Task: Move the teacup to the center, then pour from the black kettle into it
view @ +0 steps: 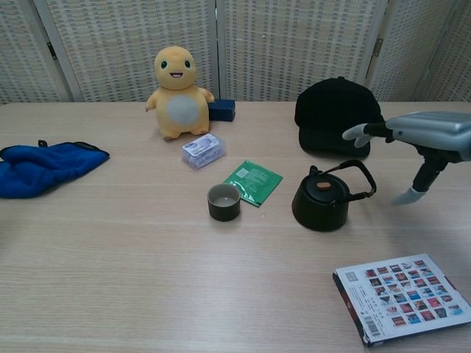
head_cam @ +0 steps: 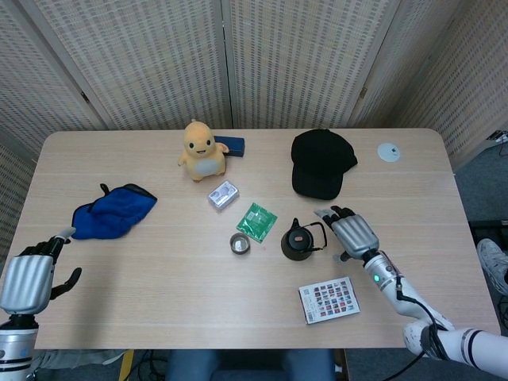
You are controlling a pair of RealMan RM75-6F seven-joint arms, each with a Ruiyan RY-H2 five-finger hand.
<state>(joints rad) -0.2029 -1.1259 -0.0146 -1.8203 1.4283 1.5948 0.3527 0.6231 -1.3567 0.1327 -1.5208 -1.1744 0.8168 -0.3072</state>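
Note:
The small dark teacup point(head_cam: 240, 243) point(view: 223, 201) stands upright near the table's middle, beside a green packet. To its right sits the black kettle point(head_cam: 298, 241) point(view: 322, 201) with its handle raised toward the right. My right hand point(head_cam: 350, 232) point(view: 421, 138) hovers just right of the kettle handle, fingers spread, holding nothing and not touching it. My left hand point(head_cam: 28, 275) stays at the front left table edge, fingers apart and empty; the chest view does not show it.
A green packet point(head_cam: 257, 221) touches the cup's far right side. A printed book or box lies in front of the kettle. A black cap point(head_cam: 321, 163), yellow plush toy point(head_cam: 201, 148), clear packet point(head_cam: 223, 194), blue cloth point(head_cam: 111, 211) and white disc point(head_cam: 388, 152) lie farther back.

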